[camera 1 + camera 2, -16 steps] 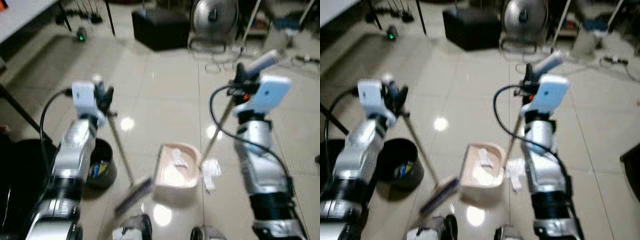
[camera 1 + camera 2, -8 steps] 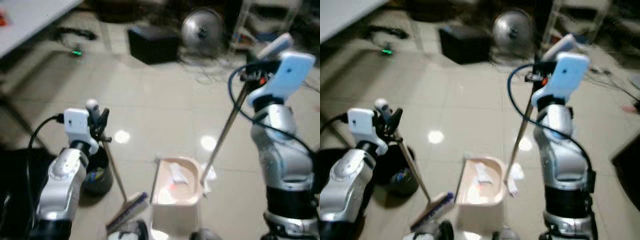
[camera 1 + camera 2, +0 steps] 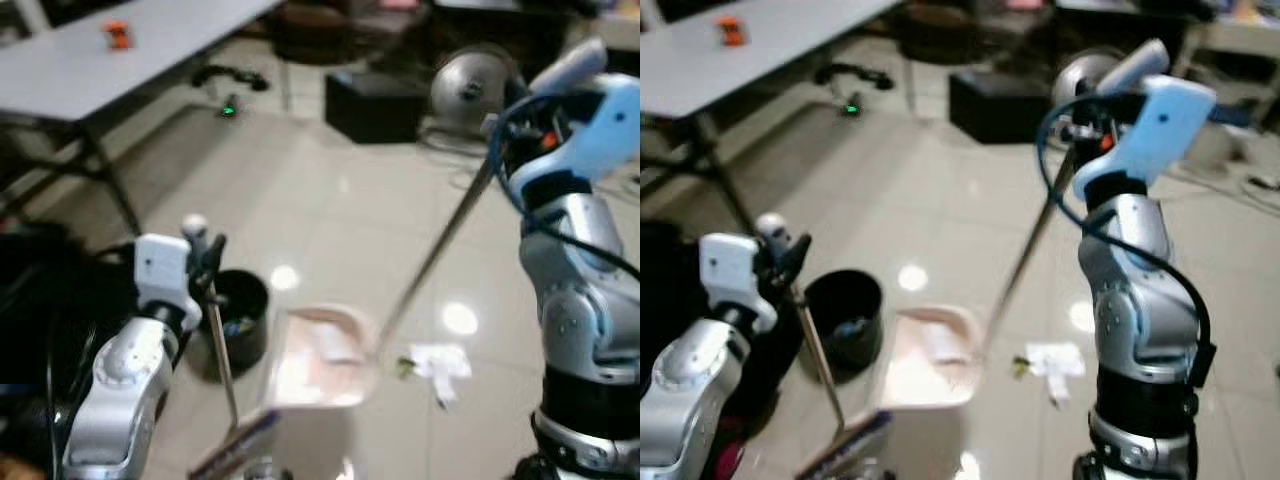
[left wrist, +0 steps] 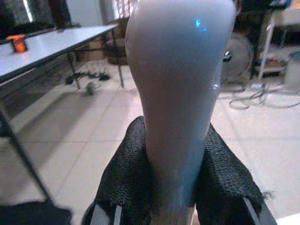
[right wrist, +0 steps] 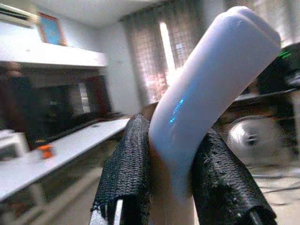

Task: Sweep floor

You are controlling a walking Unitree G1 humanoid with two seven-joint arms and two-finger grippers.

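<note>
Pink plastic is what catches the eye: the dustpan [image 3: 318, 360] hangs low in the middle, tilted, with pale scraps in its tray, and its long thin pole [image 3: 432, 255] runs up toward 1 o'clock into the right gripper [image 3: 1092, 118]. From the right wrist camera, both black fingers [image 5: 126, 171] are pressed tight on either side of the pale dustpan handle [image 5: 206, 93].

At 9 o'clock the left gripper [image 3: 203, 258] is clamped on the top of the broom [image 3: 218, 350], whose stick drops almost straight down to a dark brush head [image 3: 840, 455] at 7 o'clock, just beside the dustpan. The left wrist camera shows the 2 fingers [image 4: 119, 176] closed hard on the broom's rounded white grip [image 4: 178, 93].

A black bin [image 3: 843, 318] stands on the glossy tiles between the broom stick and the dustpan's far edge. At 4 o'clock crumpled white paper [image 3: 438, 362] lies on the floor [image 3: 330, 215], near the pan but apart from it. Farther off sit a grey table [image 3: 140, 45], a black box [image 3: 377, 105] and a round fan [image 3: 470, 88].
</note>
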